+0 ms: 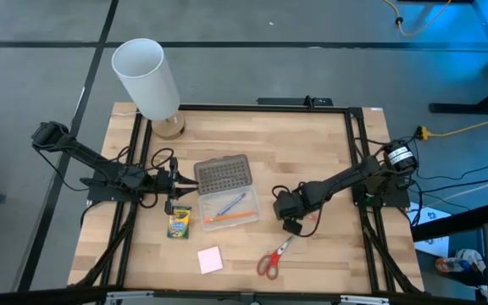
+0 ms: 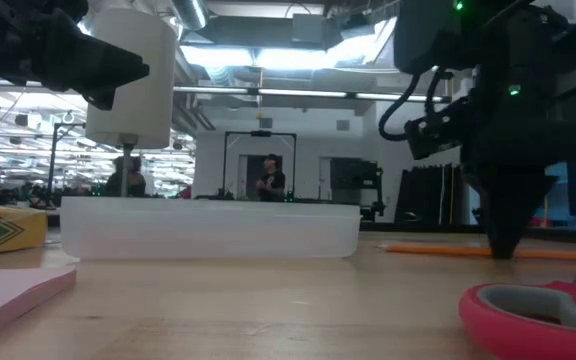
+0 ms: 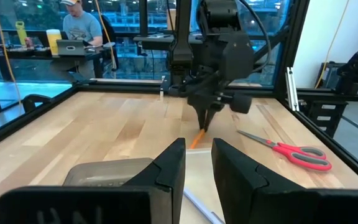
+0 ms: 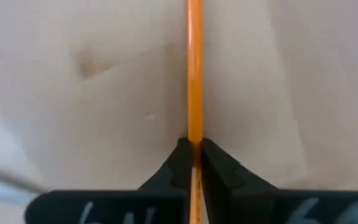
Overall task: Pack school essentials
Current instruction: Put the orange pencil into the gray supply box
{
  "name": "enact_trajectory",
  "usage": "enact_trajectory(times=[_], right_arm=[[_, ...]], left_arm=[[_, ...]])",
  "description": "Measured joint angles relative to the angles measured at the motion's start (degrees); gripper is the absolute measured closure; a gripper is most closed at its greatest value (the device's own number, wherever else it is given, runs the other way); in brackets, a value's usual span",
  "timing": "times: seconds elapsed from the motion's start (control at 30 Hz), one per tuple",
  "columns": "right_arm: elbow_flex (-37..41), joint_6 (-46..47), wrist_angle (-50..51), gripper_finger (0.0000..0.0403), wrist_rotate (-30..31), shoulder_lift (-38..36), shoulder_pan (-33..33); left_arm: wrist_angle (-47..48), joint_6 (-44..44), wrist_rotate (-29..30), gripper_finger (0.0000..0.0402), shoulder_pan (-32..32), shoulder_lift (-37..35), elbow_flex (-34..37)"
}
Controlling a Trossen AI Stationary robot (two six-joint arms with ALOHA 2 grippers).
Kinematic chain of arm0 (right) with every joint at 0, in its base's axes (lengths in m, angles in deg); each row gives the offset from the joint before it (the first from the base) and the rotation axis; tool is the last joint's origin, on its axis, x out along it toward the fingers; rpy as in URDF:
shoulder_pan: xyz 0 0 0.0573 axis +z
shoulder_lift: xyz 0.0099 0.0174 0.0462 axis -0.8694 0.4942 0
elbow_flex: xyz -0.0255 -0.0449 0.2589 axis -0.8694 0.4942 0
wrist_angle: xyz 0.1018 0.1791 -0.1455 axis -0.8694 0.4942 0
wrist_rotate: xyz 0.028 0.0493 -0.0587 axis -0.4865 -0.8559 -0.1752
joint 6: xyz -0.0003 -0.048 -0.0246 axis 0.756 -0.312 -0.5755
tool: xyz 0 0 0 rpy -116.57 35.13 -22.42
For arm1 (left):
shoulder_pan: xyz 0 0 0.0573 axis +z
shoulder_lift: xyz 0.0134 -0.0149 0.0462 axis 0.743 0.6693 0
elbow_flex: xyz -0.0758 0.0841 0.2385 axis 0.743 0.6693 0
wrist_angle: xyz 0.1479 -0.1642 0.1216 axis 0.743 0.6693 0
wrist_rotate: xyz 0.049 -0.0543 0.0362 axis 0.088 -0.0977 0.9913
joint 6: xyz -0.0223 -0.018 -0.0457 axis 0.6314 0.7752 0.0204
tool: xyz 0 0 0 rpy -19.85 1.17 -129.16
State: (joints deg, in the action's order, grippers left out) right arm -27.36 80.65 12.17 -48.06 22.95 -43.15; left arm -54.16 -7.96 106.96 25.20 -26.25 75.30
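Orange pencil (image 4: pixel 194 74) lies flat on the wood, in the right gripper; another lies beside the blue pen (image 1: pixel 230 204) inside the clear case. Green-and-yellow crayon box (image 1: pixel 179 222) lies flat by the case's corner. Pale pink sticky-note pad (image 1: pixel 210 259) and red-handled scissors (image 1: pixel 271 259), blades closed, rest nearer the table's front edge.

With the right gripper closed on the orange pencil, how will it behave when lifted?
The orange pencil looks thin and stiff, so it should lift straight. The right gripper pinches near the middle, so the pencil should stay balanced but may swivel. Its narrow shaft could slip.
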Motion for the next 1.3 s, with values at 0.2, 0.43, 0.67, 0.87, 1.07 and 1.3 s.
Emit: enact_trajectory(times=[0.2,0.43,0.67,0.87,1.07,1.3], right_arm=[[-8.8,1.6,12.7,0.0391,11.8,-0.2,0.0],[-20.4,-9.7,7.5,0.0394,13.0,-0.3,-1.2],[-26.2,-20.0,-8.4,0.0400,1.8,0.0,-3.5],[-26.0,-21.2,-13.0,0.0402,2.9,0.0,-5.3],[-25.9,-22.6,-12.5,0.0376,3.2,0.0,-6.3],[-25.9,-24.0,-11.0,0.0347,3.2,0.0,-6.2]], left_arm=[[0.0,0.0,0.0,0.0328,0.0,0.0,0.0],[-0.2,0.1,0.0,0.0328,0.0,0.0,0.0],[-0.2,0.1,0.0,0.0328,0.0,0.0,0.0],[-0.7,0.1,0.0,0.0328,0.0,0.0,0.0],[-0.7,0.0,0.0,0.0328,0.0,0.0,0.0],[-0.6,0.0,0.0,0.0328,0.0,0.0,0.0]])
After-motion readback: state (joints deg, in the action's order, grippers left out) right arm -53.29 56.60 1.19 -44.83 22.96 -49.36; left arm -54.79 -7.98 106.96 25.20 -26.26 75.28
